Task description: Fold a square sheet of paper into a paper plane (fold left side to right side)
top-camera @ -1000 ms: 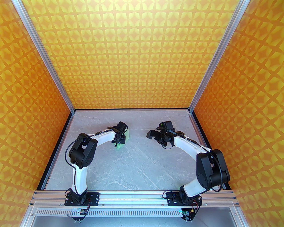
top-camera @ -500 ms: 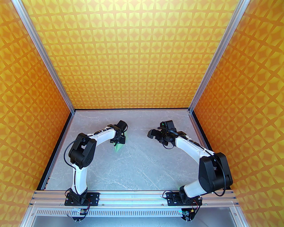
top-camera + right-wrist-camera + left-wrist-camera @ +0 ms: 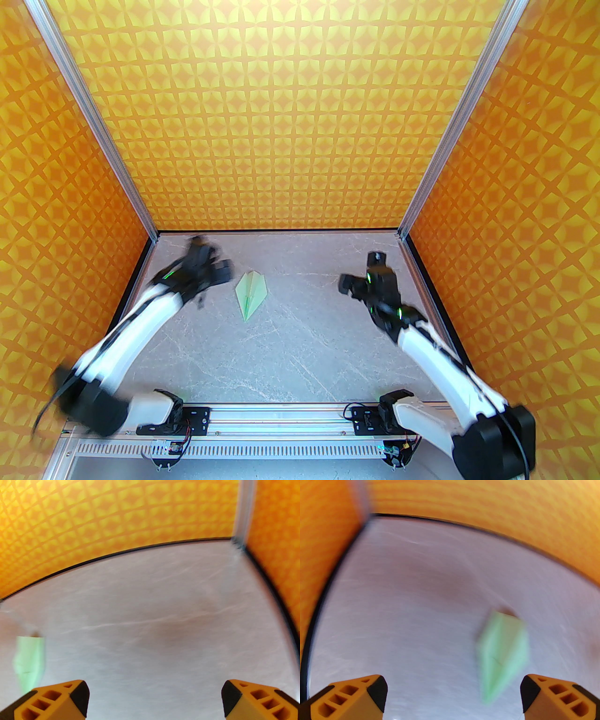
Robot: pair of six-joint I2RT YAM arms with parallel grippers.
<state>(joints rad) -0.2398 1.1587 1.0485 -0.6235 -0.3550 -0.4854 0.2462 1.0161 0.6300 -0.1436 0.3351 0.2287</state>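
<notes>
1. Nearest you, the aluminium rail (image 3: 281,415) along the table's near edge carries both arm bases. The left arm (image 3: 136,323) is smeared with blur in the top view.
2. Out on the grey marble-look table (image 3: 290,356), the paper plane (image 3: 251,294) lies flat, left of centre in the far half. Its pointed nose aims at the near edge and its wide tail at the back wall, and a crease runs down its middle.
3. Your left gripper (image 3: 218,272) sits just left of the plane's tail, apart from it. In the left wrist view the jaws stand wide apart with nothing between them. There the plane lies on the table ahead of the fingertips, closer to the right-hand finger (image 3: 534,691), and touches neither.
4. Your right gripper (image 3: 351,286) is well off to the right of the plane, with bare table between. In the right wrist view its jaws are also spread wide and hold nothing. The plane shows at the left edge, outside the left-hand finger (image 3: 77,698), which hides its near end.
5. Farthest back, the orange patterned walls (image 3: 281,140) close the table on three sides.
</notes>
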